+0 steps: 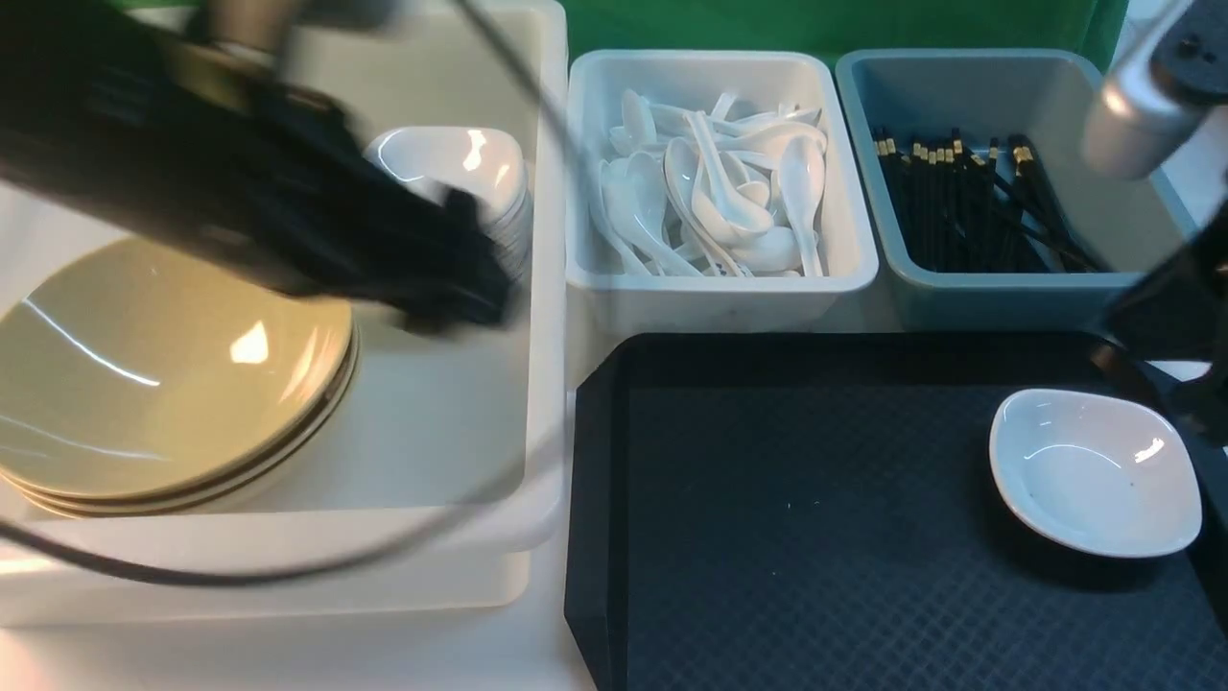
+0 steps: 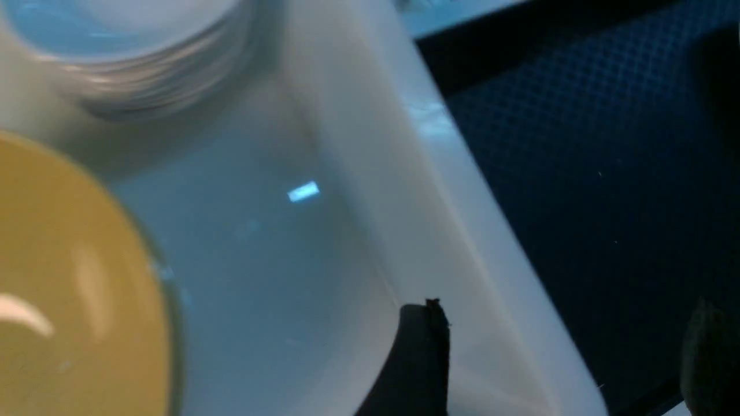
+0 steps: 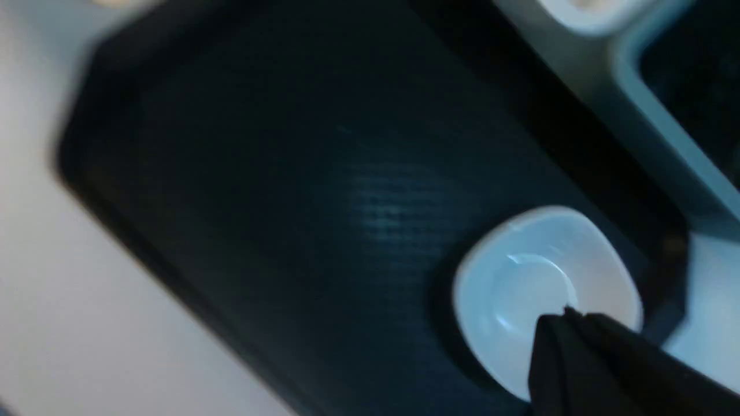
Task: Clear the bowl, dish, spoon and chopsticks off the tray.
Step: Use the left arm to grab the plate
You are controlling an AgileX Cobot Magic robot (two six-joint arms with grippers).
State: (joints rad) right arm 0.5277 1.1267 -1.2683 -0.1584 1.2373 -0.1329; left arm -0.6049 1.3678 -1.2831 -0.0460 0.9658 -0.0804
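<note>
Nearest, the tray (image 1: 767,537) carries the dish (image 1: 1094,470) at its right end, close to the rim; no bowl, spoon or chopsticks show on it. The dish looks light, rigid, glazed and slippery, and would likely chip if dropped; its thin raised rim is probably the place to pinch, one finger inside and one outside, since the shallow body offers little else. The right gripper (image 3: 569,323) hangs high above the dish's edge, jaws pressed together on nothing; they would need to part first. Left of the tray, the white tub (image 1: 547,288) holds a stack of olive-yellow bowls (image 1: 163,374) at its near end and a stack of white dishes (image 1: 460,168) further back; the left gripper (image 2: 566,312) hovers by the tub's wall, jaws wide apart and empty. Farther off, the white bin (image 1: 720,288) is heaped with white spoons (image 1: 710,192); beside it the grey-blue bin (image 1: 998,297) holds black chopsticks (image 1: 969,211), gold bands at their far ends.
</note>
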